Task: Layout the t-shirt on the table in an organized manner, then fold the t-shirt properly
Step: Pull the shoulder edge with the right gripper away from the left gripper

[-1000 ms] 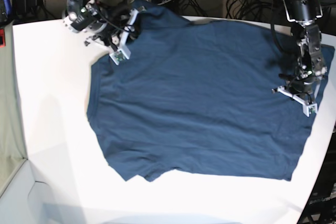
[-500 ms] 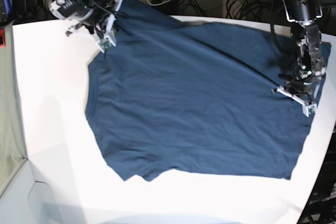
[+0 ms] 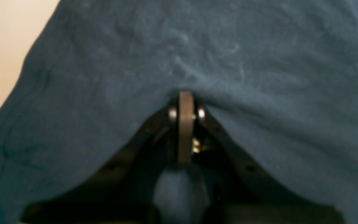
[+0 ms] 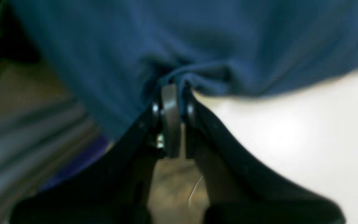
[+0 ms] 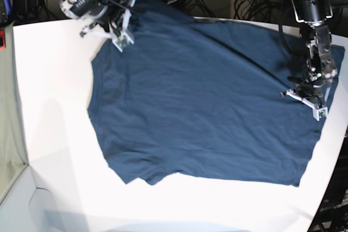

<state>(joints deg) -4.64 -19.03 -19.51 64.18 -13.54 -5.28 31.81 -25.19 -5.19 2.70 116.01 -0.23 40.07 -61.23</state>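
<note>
My desk (image 5: pixel 49 150) is the landmark. T-shirt (image 5: pixel 196 101) lies spread over it, most of the cloth across the desk's middle, bare desk showing on my right-hand side and along the curved edge at the bottom of the base view. Long axis looks to run across the desk, side to side, slightly slanted; can't pin it down with the outline this uneven. Far part reaches the desk's far edge, and on my right the cloth goes up to and past that edge.

Right arm is nearer to what matters: the far corner on my right. My right gripper (image 4: pixel 177 119) is there, at the desk's far edge, jaws pinched together on a bunched fold of the t-shirt. Main body of the shirt runs from that grip toward the desk's middle and toward my left. So the coming pull, I'd judge, should go outward from the body, to flatten that corner on the desk before folding. Risk: dragging the whole shirt along, or losing the thin pinch.

Left gripper (image 3: pixel 185 127) is over the shirt at the desk's left side, fingers together, tips down at the cloth. Creases fan out near the tips, so maybe pressing or pinning; can't tell if any cloth is nipped between them. Layout stage, I'd say, no fold made.
</note>
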